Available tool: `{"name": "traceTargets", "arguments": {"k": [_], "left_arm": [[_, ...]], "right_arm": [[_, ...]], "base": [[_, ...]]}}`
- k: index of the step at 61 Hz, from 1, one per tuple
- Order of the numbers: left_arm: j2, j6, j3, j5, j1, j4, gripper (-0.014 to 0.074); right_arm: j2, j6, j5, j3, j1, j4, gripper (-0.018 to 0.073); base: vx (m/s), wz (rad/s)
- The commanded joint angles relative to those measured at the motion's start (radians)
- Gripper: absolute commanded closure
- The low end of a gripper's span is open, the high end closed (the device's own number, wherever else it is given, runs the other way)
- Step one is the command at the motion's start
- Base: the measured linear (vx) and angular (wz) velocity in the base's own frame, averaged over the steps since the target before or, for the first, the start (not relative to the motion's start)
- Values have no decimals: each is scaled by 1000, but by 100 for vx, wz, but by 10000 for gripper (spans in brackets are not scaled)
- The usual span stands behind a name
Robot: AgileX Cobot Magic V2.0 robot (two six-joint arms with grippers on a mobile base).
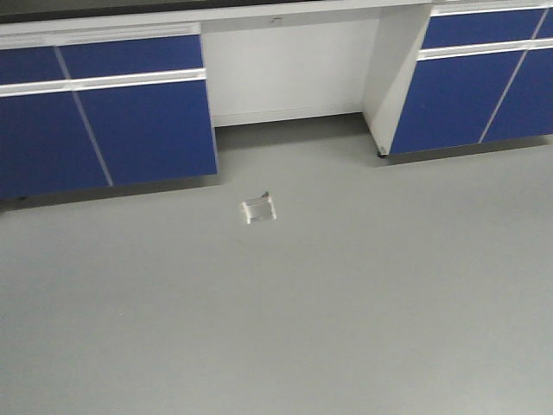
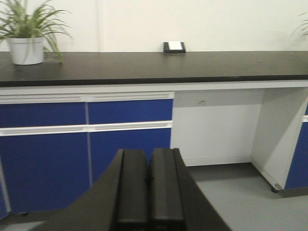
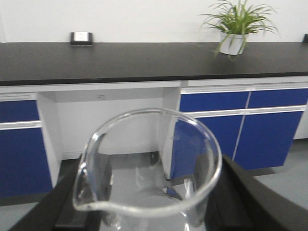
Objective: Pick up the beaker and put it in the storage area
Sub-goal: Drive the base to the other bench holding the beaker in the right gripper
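Note:
The clear glass beaker (image 3: 148, 211) fills the bottom of the right wrist view, mouth toward the camera and spout at the lower left. My right gripper (image 3: 150, 204) is shut on it, one black finger (image 3: 57, 204) on each side of the glass. The storage area, a matte black benchtop (image 3: 144, 60), runs across ahead with its white socket box (image 3: 81, 37) at the back edge. The left wrist view shows the same benchtop (image 2: 144, 67) and socket box (image 2: 174, 47). My left gripper (image 2: 148, 155) is shut, with nothing between its pads.
Blue cabinet fronts (image 1: 130, 121) flank a white knee recess (image 1: 289, 73) under the bench. A small clear object (image 1: 257, 210) lies on the grey floor before the recess. Potted plants (image 2: 26, 33) (image 3: 236, 29) stand on the benchtop at either side.

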State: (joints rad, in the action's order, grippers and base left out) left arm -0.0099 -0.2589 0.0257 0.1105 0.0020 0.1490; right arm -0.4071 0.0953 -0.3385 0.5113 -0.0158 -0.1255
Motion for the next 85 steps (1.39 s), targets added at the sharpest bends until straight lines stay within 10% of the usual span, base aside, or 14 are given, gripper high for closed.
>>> {"name": "traceTargets", "arguments": {"k": [1,85], "left_arm": [[-17,-6,22,-85,-7,-6,605],[-17,-6,22,-85,-7,-6,605]], "right_arm": [[-7,-6,89,30,4,-6,561],[-7,-6,88,30,4,-6,559]], "base": [[31,-36],[44,-18]]}}
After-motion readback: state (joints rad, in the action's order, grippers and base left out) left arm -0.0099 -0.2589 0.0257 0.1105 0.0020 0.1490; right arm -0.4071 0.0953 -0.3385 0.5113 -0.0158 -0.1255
